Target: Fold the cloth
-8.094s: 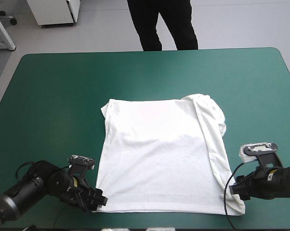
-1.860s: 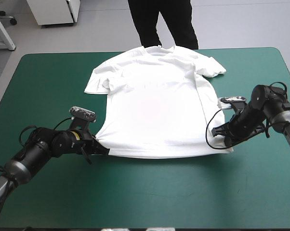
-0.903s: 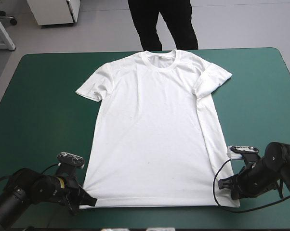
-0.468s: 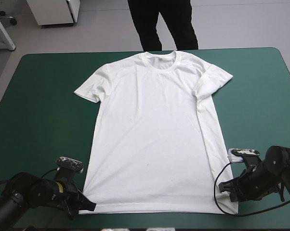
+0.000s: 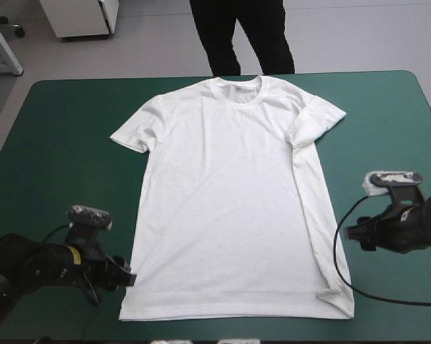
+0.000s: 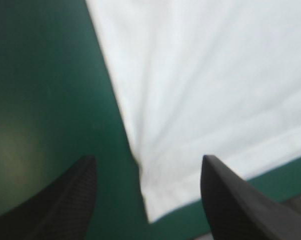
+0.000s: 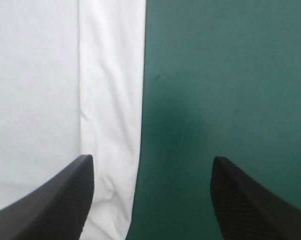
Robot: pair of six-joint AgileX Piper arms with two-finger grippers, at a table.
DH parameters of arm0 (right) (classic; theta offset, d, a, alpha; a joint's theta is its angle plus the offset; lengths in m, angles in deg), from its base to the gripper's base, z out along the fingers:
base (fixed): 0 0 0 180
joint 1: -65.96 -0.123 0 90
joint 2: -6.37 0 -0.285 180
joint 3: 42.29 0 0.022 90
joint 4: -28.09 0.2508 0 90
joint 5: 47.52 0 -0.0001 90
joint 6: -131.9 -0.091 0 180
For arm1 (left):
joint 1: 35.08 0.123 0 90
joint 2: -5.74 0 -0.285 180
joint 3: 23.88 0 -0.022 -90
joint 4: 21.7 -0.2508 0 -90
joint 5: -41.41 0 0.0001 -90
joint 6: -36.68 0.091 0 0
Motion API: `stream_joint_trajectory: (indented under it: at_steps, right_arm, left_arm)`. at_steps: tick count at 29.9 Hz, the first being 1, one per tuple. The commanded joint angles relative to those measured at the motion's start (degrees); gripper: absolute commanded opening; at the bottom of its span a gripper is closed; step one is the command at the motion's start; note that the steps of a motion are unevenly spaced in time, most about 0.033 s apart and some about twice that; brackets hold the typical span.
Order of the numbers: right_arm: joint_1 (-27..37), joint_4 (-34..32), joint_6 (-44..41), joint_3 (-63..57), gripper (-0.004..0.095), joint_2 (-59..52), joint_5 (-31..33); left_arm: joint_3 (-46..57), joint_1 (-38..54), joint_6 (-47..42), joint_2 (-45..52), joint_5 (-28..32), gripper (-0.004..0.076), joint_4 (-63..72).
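- Left gripper (image 6: 148, 161): the black fingers stand apart and hold nothing. A near hem corner of the T-shirt (image 5: 230, 193) lies flat between them and just ahead.
- Right gripper (image 7: 151, 159): the fingers are likewise apart and empty. The shirt's side edge, with a folded-over strip, runs ahead between them.
- The T-shirt lies spread flat between the two grippers on the teal-green cover (image 5: 65, 122), its collar toward the far edge.

Left wrist view: you get the T-shirt (image 6: 205, 85) blurred, hem corner soft, the rest running out of frame. Right wrist view: one side edge only, collar and sleeves cut off. High view: the table (image 5: 65, 143) loses its near corners.
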Motion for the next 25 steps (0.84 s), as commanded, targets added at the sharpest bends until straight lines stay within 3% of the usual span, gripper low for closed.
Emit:
stream_joint_trajectory:
  at_steps: [1,4,9,16,25]
  right_arm:
    - [-0.07,-3.48,-2.58,7.62,0.0633,-0.86,-2.82]
    - [-0.07,-5.65,-3.41,11.94,0.0633,-0.58,-6.54]
    - [0.03,-7.42,-3.81,15.90,0.0633,1.75,-7.42]
    - [0.03,-6.95,-3.34,18.05,0.0633,5.14,-7.55]
    - [0.03,-7.17,-3.11,18.05,0.0633,6.14,-9.79]
  left_arm:
    - [-11.86,-0.26,-3.72,-1.28,4.78,0.0452,-4.04]
    - [-19.61,-0.14,-6.37,-5.13,5.89,0.0453,-12.53]
    - [-29.18,-0.14,-6.36,-14.74,7.11,0.0453,-19.77]
    - [-36.11,0.40,-4.78,-28.43,7.82,0.0453,-19.88]
    - [-36.74,11.72,2.41,-38.22,13.32,0.0455,-8.02]
